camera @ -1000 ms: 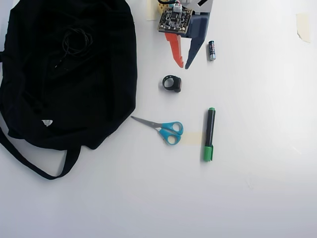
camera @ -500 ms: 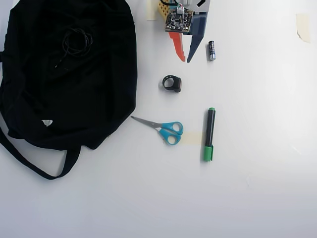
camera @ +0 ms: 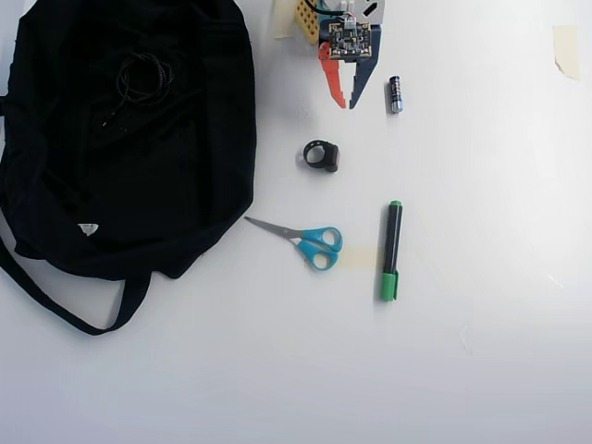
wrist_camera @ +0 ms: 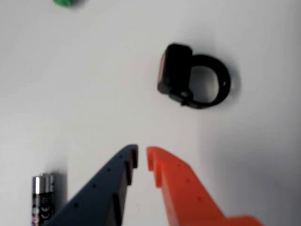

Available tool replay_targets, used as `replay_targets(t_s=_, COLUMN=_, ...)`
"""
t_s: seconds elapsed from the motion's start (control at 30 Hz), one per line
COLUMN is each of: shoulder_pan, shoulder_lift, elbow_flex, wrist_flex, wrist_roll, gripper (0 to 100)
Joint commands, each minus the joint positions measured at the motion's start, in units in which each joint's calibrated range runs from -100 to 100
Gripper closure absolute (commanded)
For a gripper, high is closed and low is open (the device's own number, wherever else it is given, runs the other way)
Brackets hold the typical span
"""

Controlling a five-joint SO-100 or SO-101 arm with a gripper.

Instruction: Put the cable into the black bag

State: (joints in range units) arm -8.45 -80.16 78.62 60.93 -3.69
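arm reaches in from the top edge of the overhead view, gripper pointing down-frame, fingers nearly closed and empty; cable lies on the black bag at upper left.

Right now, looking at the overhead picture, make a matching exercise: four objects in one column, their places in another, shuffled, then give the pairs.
1. thin black coiled cable
2. small silver-and-black battery
3. blue-handled metal scissors
4. black-and-green marker pen

A. between the bag and the marker
B. lying on the large black fabric bag
C. right of the scissors
D. just right of the gripper fingers

Pairs: 1-B, 2-D, 3-A, 4-C
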Motion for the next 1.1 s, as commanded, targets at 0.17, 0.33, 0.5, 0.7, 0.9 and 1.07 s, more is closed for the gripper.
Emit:
replay_targets(t_s=0.17, shoulder_pan=-0.2, shoulder_lift=-13.4, elbow_flex=10.9, wrist_flex=-0.3, wrist_roll=0.7, gripper=97)
replay_targets(t_s=0.33, shoulder_pan=-1.7, shoulder_lift=-19.1, elbow_flex=17.2, wrist_flex=-0.1, wrist_roll=0.4, gripper=97)
replay_targets(t_s=0.5, shoulder_pan=-2.2, shoulder_lift=-19.3, elbow_flex=20.7, wrist_flex=-0.1, wrist_roll=0.4, gripper=97)
replay_targets(t_s=0.7, shoulder_pan=-3.1, shoulder_lift=-19.3, elbow_flex=20.7, wrist_flex=6.1, wrist_roll=0.3, gripper=97)
replay_targets(t_s=0.9, shoulder_pan=-3.0, shoulder_lift=-19.3, elbow_flex=20.7, wrist_flex=10.1, wrist_roll=0.5, gripper=98)
replay_targets(t_s=1.07, shoulder_pan=-3.0, shoulder_lift=-19.2, elbow_flex=20.7, wrist_flex=10.1, wrist_roll=0.7, gripper=98)
